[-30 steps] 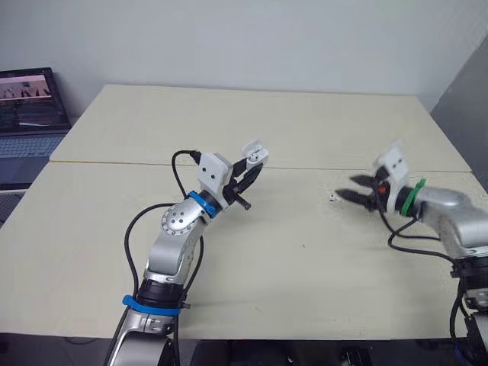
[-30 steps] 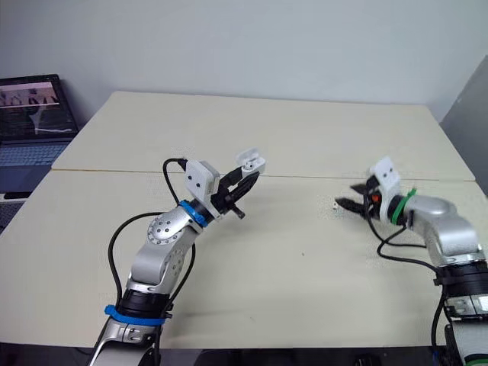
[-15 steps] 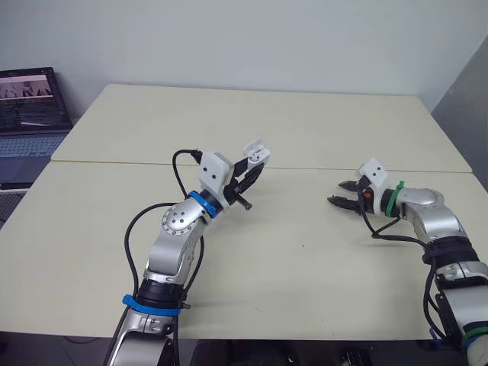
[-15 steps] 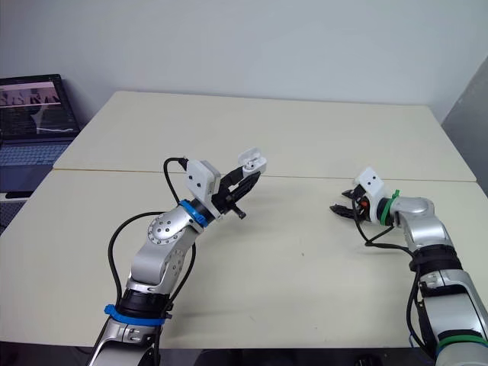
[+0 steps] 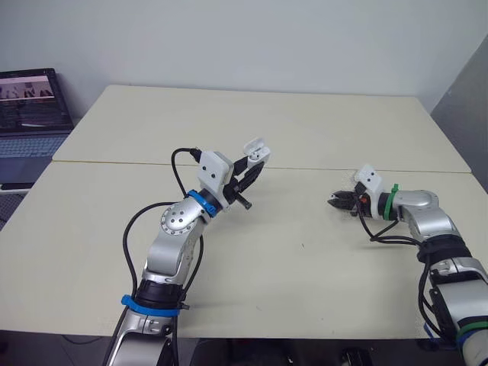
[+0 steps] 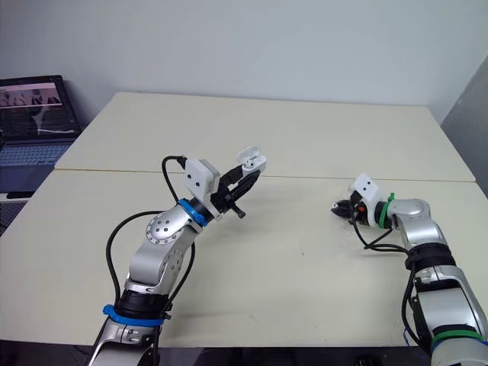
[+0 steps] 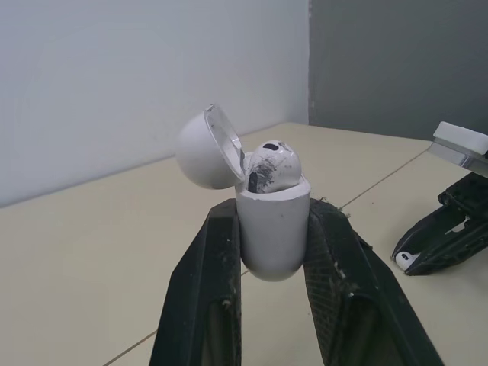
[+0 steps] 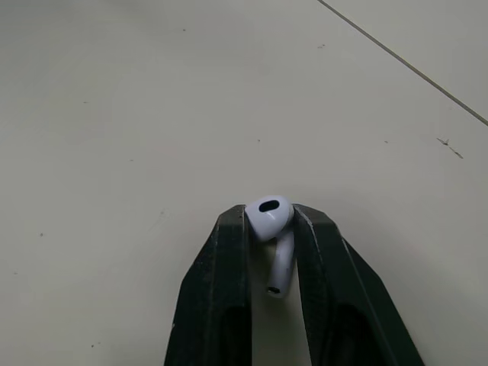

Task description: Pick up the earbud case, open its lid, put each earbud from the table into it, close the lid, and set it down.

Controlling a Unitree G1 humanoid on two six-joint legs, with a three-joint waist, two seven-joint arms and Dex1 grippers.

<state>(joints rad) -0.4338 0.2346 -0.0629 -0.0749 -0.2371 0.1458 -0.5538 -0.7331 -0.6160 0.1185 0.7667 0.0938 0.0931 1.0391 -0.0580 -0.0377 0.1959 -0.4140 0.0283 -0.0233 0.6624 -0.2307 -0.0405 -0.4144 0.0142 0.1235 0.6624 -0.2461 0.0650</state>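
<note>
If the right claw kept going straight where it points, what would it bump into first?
Probably the bare table: the right gripper, shut on an earbud, angles slightly down toward it. The earbud case seems off that line, though depth is unclear.

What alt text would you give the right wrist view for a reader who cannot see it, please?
The right gripper pinches a white earbud between its two black fingers, with the beige table beyond. A thin seam crosses the tabletop.
</note>
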